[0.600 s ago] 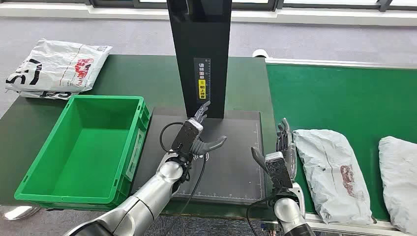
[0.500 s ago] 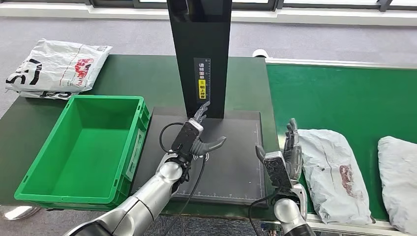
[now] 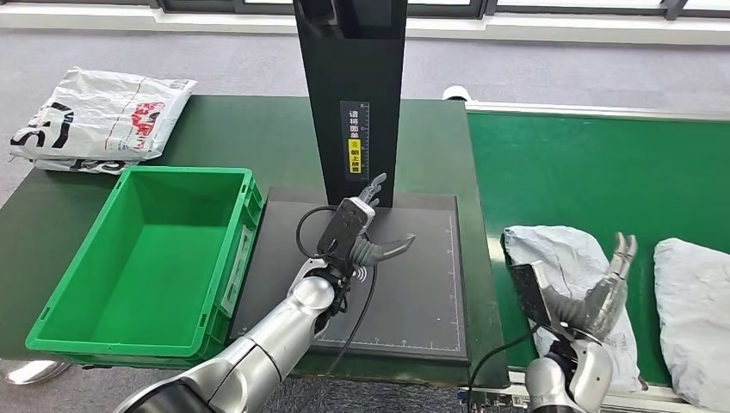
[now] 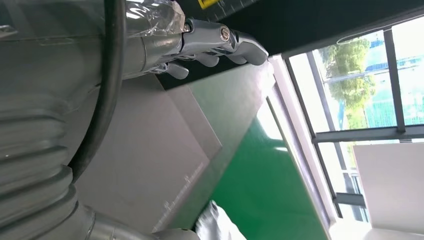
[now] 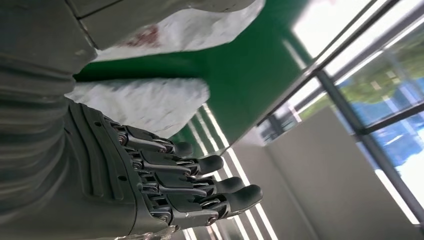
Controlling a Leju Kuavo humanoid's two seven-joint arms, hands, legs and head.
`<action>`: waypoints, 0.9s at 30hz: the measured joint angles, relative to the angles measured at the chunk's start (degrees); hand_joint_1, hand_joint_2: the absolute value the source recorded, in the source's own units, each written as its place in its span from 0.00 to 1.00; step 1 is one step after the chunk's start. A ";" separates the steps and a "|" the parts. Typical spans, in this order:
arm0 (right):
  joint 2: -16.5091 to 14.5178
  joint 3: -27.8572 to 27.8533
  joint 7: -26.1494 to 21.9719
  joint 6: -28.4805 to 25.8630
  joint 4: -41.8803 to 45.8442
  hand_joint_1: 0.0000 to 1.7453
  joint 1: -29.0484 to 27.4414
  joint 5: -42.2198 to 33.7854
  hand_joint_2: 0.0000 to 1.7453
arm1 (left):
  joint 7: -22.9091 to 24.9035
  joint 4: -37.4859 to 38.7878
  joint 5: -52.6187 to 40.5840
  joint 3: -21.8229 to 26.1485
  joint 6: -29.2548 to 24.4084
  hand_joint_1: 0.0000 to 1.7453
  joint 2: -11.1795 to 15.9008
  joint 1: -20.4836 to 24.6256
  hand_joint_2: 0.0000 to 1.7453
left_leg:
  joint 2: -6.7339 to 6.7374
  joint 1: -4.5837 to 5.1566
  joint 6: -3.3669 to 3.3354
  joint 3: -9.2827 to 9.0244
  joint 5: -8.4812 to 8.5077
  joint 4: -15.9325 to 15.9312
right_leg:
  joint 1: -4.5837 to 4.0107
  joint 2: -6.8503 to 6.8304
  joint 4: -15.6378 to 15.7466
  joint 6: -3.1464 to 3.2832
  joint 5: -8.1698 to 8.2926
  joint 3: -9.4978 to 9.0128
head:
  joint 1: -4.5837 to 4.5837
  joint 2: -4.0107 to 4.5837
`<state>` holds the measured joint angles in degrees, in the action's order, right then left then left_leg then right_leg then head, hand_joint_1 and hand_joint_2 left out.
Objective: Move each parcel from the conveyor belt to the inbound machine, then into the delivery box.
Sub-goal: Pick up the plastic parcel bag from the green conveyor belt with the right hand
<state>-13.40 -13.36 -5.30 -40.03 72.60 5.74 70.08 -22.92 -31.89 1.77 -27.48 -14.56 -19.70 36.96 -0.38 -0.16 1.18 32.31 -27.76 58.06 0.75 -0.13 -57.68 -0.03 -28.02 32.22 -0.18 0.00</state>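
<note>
My right hand (image 3: 598, 292) hovers over the grey plastic mailer parcel (image 3: 559, 258) on the green conveyor belt (image 3: 594, 172), fingers spread apart, holding nothing. A 2nd grey parcel (image 3: 693, 318) lies at its 3 o'clock, just beside. My left hand (image 3: 366, 237) floats above the dark flat scanner pad of the inbound machine (image 3: 422, 292), fingers apart, empty, w/ the black upright post (image 3: 349, 95) at 12 o'clock. Empty green plastic delivery box (image 3: 142, 258) sits on the counter at 9 o'clock of the pad.
</note>
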 joint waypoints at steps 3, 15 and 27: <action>-0.51 -4.57 5.89 2.94 0.88 0.00 -1.61 4.61 1.00 | 0.64 0.34 2.74 -1.91 0.54 0.00 -0.57 1.05 1.00 | 0.00 0.01 -0.04 0.00 -0.02 0.00 | 0.03 0.01 0.02 0.00 0.00 0.01 | -0.02 0.00; -1.09 -17.97 19.73 28.87 -5.86 0.25 -5.57 18.58 1.00 | 1.76 1.60 10.46 -12.43 3.70 0.00 -1.22 5.53 1.00 | 0.08 0.01 -0.05 -0.01 -0.03 -0.01 | 0.05 0.08 0.03 -0.01 0.00 -0.01 | 0.00 0.00; 0.41 -19.78 17.72 32.87 -16.49 1.00 -2.30 20.02 1.00 | 1.27 2.55 14.69 -18.25 4.99 0.00 -1.35 7.79 1.00 | 0.69 -0.70 -0.36 -0.89 -0.21 0.01 | -0.54 0.61 0.87 -0.42 0.29 -1.16 | -0.02 0.00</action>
<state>-12.99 -33.14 12.43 -7.16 56.11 3.44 90.09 -21.65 -29.34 16.46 -45.73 -9.57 -21.05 44.75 0.31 -0.86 0.82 31.42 -27.96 58.07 0.20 0.48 -56.81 -0.45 -27.72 31.06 -0.20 0.00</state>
